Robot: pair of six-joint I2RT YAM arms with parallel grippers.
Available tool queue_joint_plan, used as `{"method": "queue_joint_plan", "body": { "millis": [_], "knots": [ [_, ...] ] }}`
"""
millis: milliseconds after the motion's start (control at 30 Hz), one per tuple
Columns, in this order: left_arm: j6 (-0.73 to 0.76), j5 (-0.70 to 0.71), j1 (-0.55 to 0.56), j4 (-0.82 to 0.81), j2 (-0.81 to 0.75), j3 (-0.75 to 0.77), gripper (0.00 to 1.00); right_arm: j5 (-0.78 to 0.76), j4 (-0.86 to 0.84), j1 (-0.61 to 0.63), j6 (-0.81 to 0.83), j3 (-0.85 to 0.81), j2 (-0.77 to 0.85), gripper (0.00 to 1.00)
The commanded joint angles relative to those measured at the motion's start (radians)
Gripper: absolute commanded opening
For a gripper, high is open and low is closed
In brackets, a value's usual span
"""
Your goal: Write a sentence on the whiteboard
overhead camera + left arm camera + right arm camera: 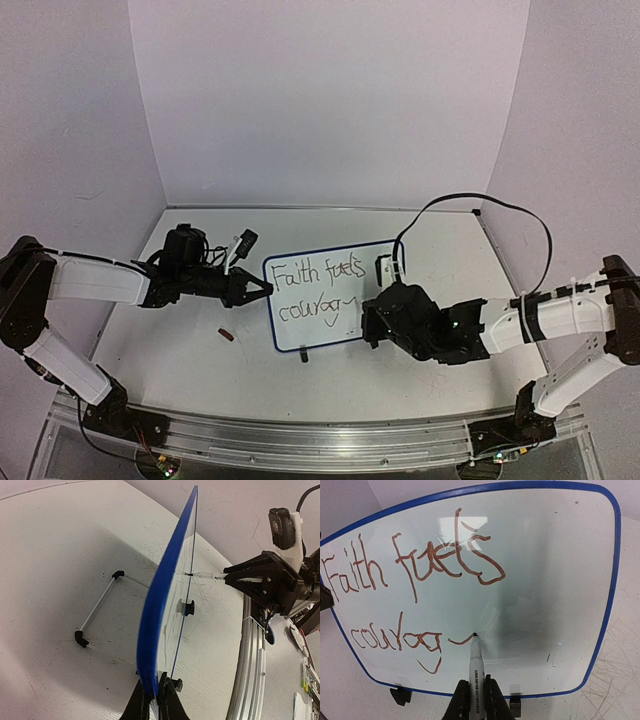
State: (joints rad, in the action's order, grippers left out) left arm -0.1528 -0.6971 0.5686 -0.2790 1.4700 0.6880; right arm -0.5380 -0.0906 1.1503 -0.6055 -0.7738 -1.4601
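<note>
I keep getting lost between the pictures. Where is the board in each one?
Top external: board in the middle, between the arms.
Left wrist: board edge-on, up the middle.
Right wrist: board fills the picture, pen touching it.
Shared landmark: its blue rim.

Plain white walls (330,100) enclose a scuffed tabletop (180,350).

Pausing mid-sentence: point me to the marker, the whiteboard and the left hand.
marker (475,666): right wrist view, on its white barrel below the tip.
whiteboard (555,570): right wrist view, on the bare white area of its right half.
left hand (156,690): left wrist view, between its fingertips at the blue rim.
</note>
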Motion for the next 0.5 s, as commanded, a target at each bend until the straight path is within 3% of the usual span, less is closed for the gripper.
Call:
{"method": "queue_joint_plan", "body": {
  "millis": [0,467],
  "knots": [
    [0.051,0.073,0.001,0.055,0.006,0.025,0.0,-0.006,-0.026,-0.004,0.04,-0.039,0.002,0.0],
    [0.053,0.074,0.001,0.056,0.007,0.025,0.0,0.081,-0.069,-0.004,0.058,-0.037,-0.043,0.0]
  ]
}}
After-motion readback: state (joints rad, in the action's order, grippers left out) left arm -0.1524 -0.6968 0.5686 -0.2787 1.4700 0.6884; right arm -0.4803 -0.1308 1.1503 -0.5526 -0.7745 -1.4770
